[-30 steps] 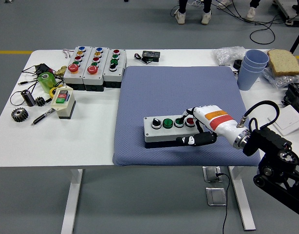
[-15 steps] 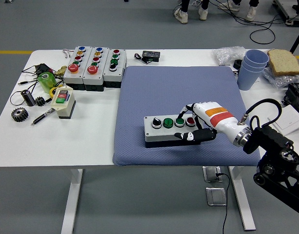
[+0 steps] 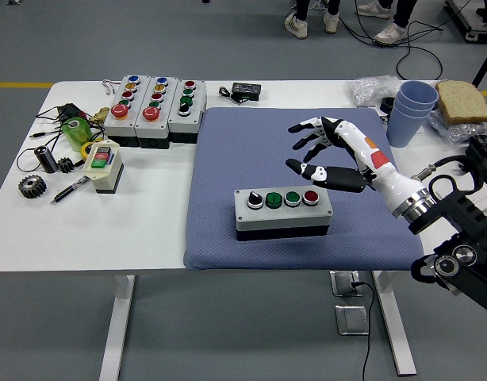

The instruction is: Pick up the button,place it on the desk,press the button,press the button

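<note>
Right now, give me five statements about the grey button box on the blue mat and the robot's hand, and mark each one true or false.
1. The grey four-button box lies on the blue padded mat. True.
2. The right hand grips the box. False: it hovers above and behind the box, fingers spread, holding nothing.
3. The box's rightmost button is red. True.
4. A slice of bread lies on the mat. False: it sits at the table's far right corner, off the mat.
5. The stacked pale blue cups are tipped over. False: they stand upright right of the mat.
</note>
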Motion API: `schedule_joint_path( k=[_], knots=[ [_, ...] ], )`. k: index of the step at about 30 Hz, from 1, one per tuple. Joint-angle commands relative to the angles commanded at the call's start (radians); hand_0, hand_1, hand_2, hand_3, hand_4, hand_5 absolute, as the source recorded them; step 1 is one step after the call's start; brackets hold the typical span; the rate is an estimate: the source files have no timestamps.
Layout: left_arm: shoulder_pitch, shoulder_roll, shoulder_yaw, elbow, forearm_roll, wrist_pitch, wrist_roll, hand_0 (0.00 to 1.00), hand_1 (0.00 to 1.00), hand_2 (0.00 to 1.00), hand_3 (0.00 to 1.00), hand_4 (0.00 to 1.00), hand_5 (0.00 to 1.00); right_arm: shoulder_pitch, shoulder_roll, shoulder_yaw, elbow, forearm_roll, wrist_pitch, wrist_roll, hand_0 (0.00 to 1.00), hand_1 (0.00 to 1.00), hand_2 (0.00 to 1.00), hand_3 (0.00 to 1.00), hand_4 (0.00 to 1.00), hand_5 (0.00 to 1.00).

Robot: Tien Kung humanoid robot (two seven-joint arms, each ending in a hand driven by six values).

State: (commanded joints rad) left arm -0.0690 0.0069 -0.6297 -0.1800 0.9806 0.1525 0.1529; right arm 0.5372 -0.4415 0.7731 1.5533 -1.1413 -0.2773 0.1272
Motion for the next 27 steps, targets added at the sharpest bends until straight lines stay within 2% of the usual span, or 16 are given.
schedule_joint_path(
  k=[2,3,8,9,14,15,17,23,26,27],
  knots=[
    [0.000,0.000,0.001,0.000,-0.001,0.000,0.000,0.621,0.656,0.672,0.590,0.335,0.637,-0.013,0.000,0.031,0.018,0.085,0.020,0.000,0.663,0.616,0.649,0.697,0.798,0.372],
    [0.001,0.000,0.002,0.000,-0.002,0.000,0.000,0.621,0.656,0.672,0.591,0.335,0.637,-0.019,0.000,0.045,0.025,0.130,0.027,-0.002,0.699,0.644,0.676,0.694,0.778,0.340],
    [-0.001,0.000,0.007,0.000,-0.004,0.000,0.000,0.621,0.656,0.672,0.591,0.335,0.637,-0.047,0.001,0.097,0.070,0.338,0.057,-0.002,0.699,0.644,0.676,0.694,0.778,0.340],
    [-0.002,0.000,0.008,0.000,-0.006,0.000,-0.001,0.620,0.656,0.673,0.590,0.335,0.638,-0.056,0.003,0.110,0.085,0.377,0.062,0.004,0.685,0.623,0.643,0.734,0.770,0.318],
    [-0.003,0.000,0.010,0.000,-0.011,0.000,-0.002,0.620,0.656,0.673,0.590,0.335,0.638,-0.116,0.022,0.199,0.182,0.592,0.107,0.011,0.685,0.623,0.643,0.734,0.770,0.318],
    [-0.003,-0.001,0.008,0.000,-0.009,0.000,-0.002,0.621,0.656,0.673,0.590,0.336,0.639,-0.126,0.025,0.210,0.199,0.631,0.116,0.009,0.669,0.623,0.673,0.681,0.784,0.284],
    [-0.004,-0.001,0.005,0.000,-0.004,0.000,-0.001,0.621,0.656,0.673,0.590,0.336,0.639,-0.143,0.029,0.228,0.226,0.709,0.138,0.001,0.669,0.623,0.673,0.681,0.784,0.284],
    [-0.003,-0.003,0.005,0.000,-0.002,0.000,0.000,0.621,0.657,0.673,0.589,0.335,0.641,-0.176,0.038,0.244,0.226,0.956,0.185,0.010,0.664,0.622,0.658,0.646,0.781,0.267],
    [-0.004,-0.005,0.013,0.000,-0.008,0.001,-0.002,0.621,0.657,0.673,0.589,0.335,0.641,-0.185,0.042,0.245,0.226,1.008,0.215,0.037,0.664,0.622,0.658,0.646,0.781,0.267],
    [-0.004,-0.005,0.014,0.000,-0.009,0.001,-0.002,0.621,0.656,0.674,0.590,0.335,0.642,-0.186,0.042,0.245,0.226,1.012,0.218,0.040,0.669,0.621,0.651,0.680,0.784,0.255]
  ],
)
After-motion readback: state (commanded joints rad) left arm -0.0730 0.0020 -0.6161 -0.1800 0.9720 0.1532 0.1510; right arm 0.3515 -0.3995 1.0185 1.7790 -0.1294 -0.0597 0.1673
